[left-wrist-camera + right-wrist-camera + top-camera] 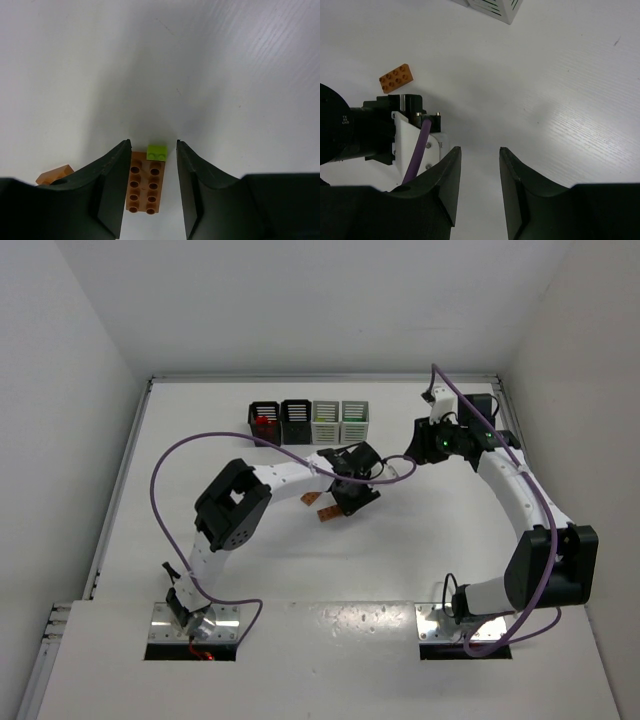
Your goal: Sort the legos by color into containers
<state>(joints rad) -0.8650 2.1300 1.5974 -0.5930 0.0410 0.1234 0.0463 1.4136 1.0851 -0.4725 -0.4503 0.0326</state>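
left pincer: our left pincer (pixel 152 146) was spread, one jaw on each long side of the orange-tan brick (pixel 145 186), neither jaw clearly touching it.
orange-tan brick: it lay flat on the table (pixel 210 75), studs up, long axis running between the jaws.
step in hand: we judged this the grasp of that brick, not yet closed.
doing it well: we would close squarely on the long sides, low on the brick, then lift straight up.
risk: the yellow-green brick (pixel 157 152) touched the brick's far end, so a skewed squeeze could nudge or drag it.
second orange brick: it (pixel 54 175) lay just beside the outside of the left finger, clear of the grasp.
right pincer: our right pincer (pixel 479 150) was also spread and held nothing, hanging over bare table near the left arm's wrist (pixel 380 130).
left black bin: it (pixel 264 410) showed red inside.
second black bin: it (pixel 297 408) was too dark for us to tell the contents.
first white bin: it (pixel 326 409) showed a yellowish tint inside.
far-right white bin: it (pixel 355 409) showed a green tint inside.
row: the four bins stood side by side at the far edge, well apart from the brick.
target: we guessed the second black bin was for orange.
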